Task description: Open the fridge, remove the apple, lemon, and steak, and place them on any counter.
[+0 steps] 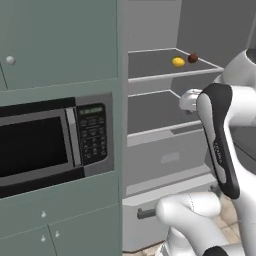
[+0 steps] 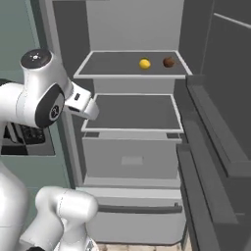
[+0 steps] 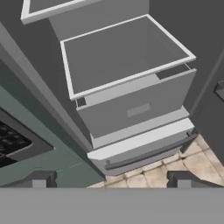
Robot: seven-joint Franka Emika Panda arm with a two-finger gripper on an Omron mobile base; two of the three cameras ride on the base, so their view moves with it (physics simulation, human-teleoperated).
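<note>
The microwave is seen at left, set in the cabinet. Beside it the fridge stands open. On its upper shelf the lemon lies just left of the apple, apart. The gripper is held with jaws wide apart and empty, before the lower shelf and drawer.

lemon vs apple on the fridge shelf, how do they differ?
Colour: the lemon is bright yellow, the apple dark brownish-red. Shape: the lemon looks slightly oval, the apple rounder. Position: in the right base view the lemon lies left of the apple, with a gap between them. Shared: similar size, both on the top shelf of the open fridge.
</note>
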